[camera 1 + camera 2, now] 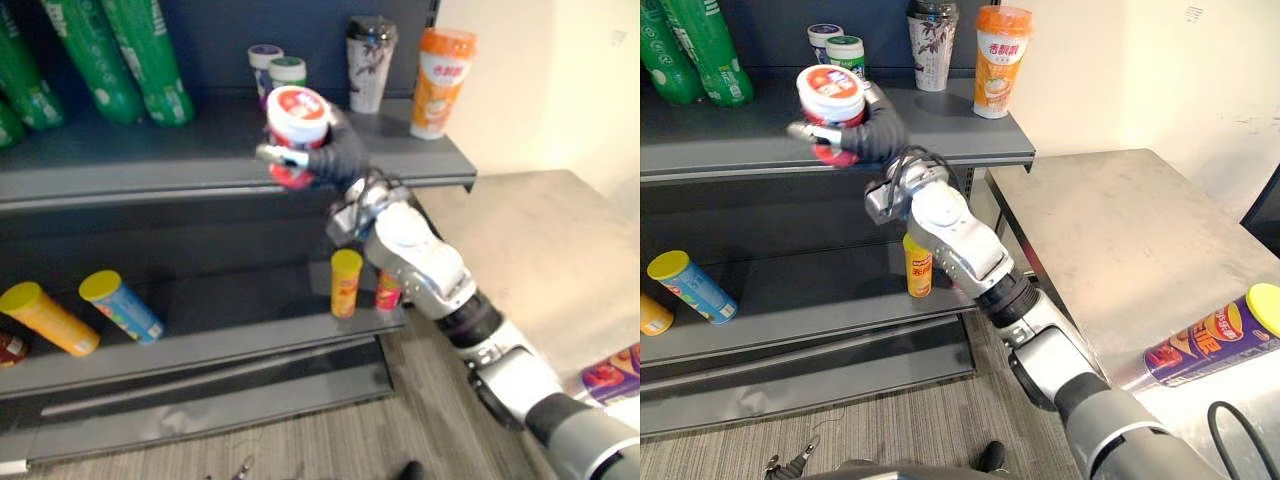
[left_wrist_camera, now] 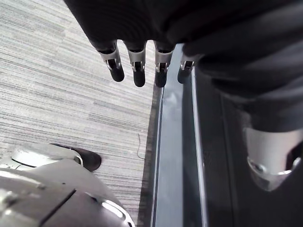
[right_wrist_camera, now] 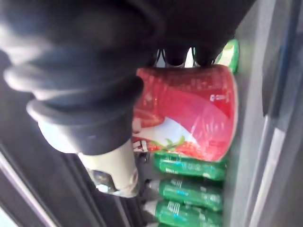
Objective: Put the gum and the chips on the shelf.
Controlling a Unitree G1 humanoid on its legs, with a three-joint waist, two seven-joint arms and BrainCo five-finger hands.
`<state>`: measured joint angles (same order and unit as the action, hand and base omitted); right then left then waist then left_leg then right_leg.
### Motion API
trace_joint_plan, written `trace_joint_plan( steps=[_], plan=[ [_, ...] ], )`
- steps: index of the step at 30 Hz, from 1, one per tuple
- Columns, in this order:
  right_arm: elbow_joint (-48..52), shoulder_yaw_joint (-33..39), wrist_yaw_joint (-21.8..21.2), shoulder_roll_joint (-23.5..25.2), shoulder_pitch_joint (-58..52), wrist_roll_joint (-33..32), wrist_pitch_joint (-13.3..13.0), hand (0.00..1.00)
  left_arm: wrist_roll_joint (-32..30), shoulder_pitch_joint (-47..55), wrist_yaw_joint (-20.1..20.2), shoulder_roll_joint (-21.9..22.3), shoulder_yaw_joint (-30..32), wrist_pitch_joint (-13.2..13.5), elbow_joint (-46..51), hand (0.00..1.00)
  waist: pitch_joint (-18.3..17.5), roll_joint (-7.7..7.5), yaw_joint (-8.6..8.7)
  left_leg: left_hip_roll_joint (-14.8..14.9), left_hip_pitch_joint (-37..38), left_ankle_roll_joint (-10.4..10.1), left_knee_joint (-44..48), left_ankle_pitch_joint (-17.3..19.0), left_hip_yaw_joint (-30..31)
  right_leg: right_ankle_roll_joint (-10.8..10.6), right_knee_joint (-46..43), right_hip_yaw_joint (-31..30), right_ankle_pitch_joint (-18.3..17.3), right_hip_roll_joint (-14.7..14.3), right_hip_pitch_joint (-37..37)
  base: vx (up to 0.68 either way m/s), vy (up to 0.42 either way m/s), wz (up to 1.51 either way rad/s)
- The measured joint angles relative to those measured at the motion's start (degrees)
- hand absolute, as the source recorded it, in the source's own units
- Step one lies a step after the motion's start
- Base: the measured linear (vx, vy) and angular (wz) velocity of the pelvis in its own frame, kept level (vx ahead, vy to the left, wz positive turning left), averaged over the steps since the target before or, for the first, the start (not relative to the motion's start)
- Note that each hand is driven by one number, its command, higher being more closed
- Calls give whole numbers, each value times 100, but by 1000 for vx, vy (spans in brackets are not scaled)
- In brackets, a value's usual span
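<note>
My right hand (image 1: pixel 338 155) is curled round a red and white gum tub (image 1: pixel 297 128) and holds it slightly tilted at the front edge of the upper shelf (image 1: pixel 150 160). Whether the tub touches the shelf I cannot tell. The right wrist view shows the tub (image 3: pixel 194 111) gripped between fingers and thumb (image 3: pixel 111 163). A purple chips can with a yellow lid (image 1: pixel 1205 342) stands upright near the front of the steel table (image 1: pixel 1110 230), to my right. My left hand (image 2: pixel 137 66) hangs over the carpet with its fingers straight and holds nothing.
At the back of the upper shelf stand two small tubs (image 1: pixel 276 66), a dark cup (image 1: pixel 370 62), an orange cup (image 1: pixel 441 82) and green bottles (image 1: pixel 120 55). On the lower shelf a yellow can (image 1: pixel 346 282) stands upright, as do an orange can (image 1: pixel 48 318) and a blue can (image 1: pixel 120 305).
</note>
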<state>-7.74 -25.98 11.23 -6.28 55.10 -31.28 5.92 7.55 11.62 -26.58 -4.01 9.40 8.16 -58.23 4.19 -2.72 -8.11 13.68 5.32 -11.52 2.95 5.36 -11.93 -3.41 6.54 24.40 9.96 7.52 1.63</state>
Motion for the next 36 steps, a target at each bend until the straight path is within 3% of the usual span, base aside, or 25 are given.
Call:
trace_joint_plan(
  steps=[9,18,26,36],
  plan=[
    [-612,366,270,-286,221,155,-5,100,-179,48,47,-15,0,-4,4,0,0,-2,-23,7,93,-6,-102,-40,24,-9,0,37,6,6,-77,20,12,2],
    [-1176,467,219,-408,536,162,-7,100,-364,92,61,-27,0,-72,58,0,19,-19,-154,-7,58,11,-192,-77,155,-31,0,135,-13,23,-119,3,4,5],
    [-1663,469,189,-423,913,158,-5,100,-393,82,202,-76,9,-214,228,0,224,-130,-324,-18,-26,16,-186,-104,332,-7,0,284,1,35,-156,21,14,11],
    [-1851,342,30,-414,1065,152,-15,100,-394,81,214,-70,4,-279,295,0,337,-157,-357,-34,-60,20,-171,-132,475,-9,-1,393,7,51,-195,31,19,6]
  ],
)
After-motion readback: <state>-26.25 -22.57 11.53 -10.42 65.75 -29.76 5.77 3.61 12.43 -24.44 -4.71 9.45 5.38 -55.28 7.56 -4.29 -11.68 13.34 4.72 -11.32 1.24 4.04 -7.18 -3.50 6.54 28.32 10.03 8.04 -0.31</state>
